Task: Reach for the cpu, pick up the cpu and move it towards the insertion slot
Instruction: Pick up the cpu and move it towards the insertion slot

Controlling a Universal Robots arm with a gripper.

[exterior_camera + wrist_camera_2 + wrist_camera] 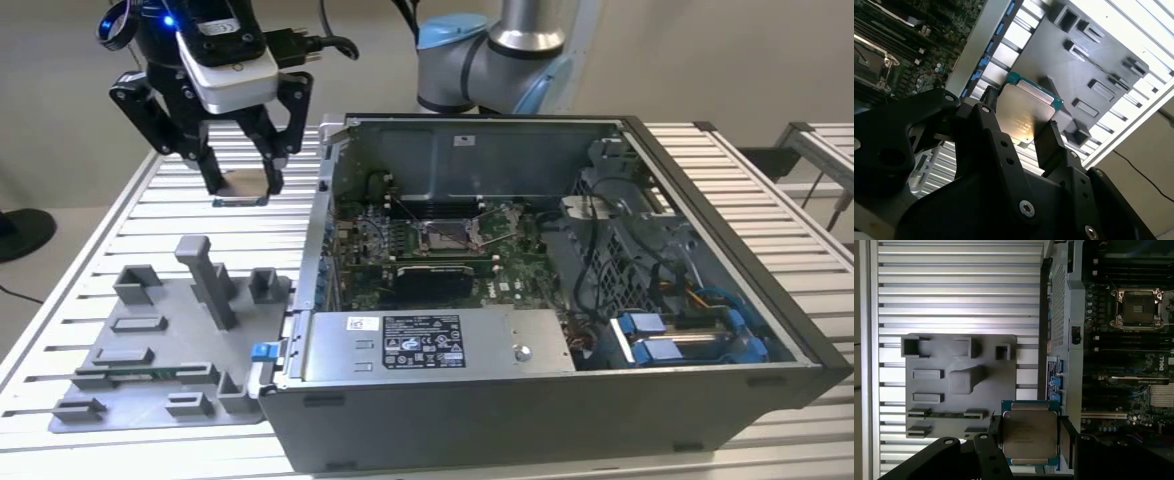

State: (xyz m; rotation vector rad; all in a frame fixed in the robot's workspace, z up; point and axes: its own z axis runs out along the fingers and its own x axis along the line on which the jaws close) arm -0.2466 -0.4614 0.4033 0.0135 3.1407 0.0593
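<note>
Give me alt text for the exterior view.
The hand holds the cpu above the slatted table, to the exterior view's left of an open computer case. The insertion slot sits on the motherboard inside.

Exterior view: raised, looking obliquely down over the open computer case (534, 380) and slatted tabletop (134, 215). Both wrist views: close behind the gripper (1029, 437), facing down past it; shared are the cpu (1029, 430), fixture plate (999, 385) and motherboard (1124, 365).
</note>
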